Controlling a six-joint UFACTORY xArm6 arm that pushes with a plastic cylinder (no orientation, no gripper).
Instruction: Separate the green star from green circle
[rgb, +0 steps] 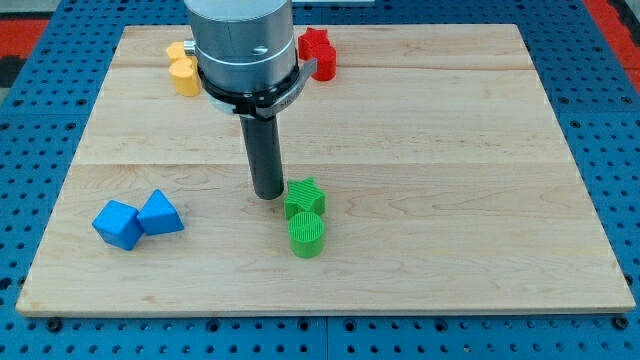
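The green star (305, 196) lies near the board's middle, toward the view's bottom. The green circle (307, 235) sits just below it, and the two touch. My tip (267, 194) rests on the board right at the star's left side, close to it or touching it. The rod rises from there to the grey arm end at the view's top.
Two blue blocks lie at the view's lower left: a cube-like one (117, 224) and a triangular one (160, 213), touching. Two yellow blocks (183, 70) and two red blocks (318, 52) lie at the top, partly hidden by the arm. The wooden board (480, 200) lies on a blue perforated table.
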